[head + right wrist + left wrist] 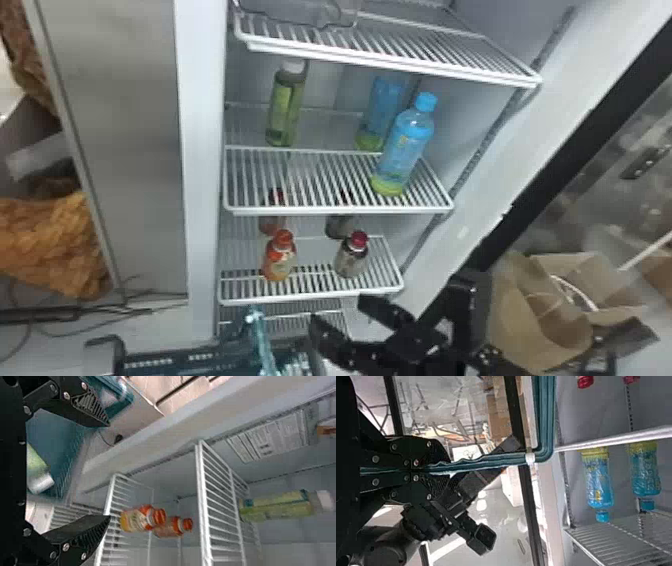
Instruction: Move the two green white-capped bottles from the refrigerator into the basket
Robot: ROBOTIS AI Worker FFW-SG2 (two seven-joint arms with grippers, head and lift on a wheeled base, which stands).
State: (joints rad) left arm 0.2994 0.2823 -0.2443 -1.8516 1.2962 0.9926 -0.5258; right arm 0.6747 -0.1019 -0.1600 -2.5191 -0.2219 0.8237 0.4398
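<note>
Steadying basket (546, 419), it seems — left gripper (449, 468) clenched on its rim, so right gripper (336, 310), spread and empty, can fetch. One green bottle (285, 107) near back left corner of middle shelf (340, 211) — upright, long axis vertical, white cap (294, 65) up. Other green bottle (35, 463) in basket, apparently lying over.

Head view from above into the refrigerator (202, 150), wrist views from closer toward the same shelves (325, 211)
</note>
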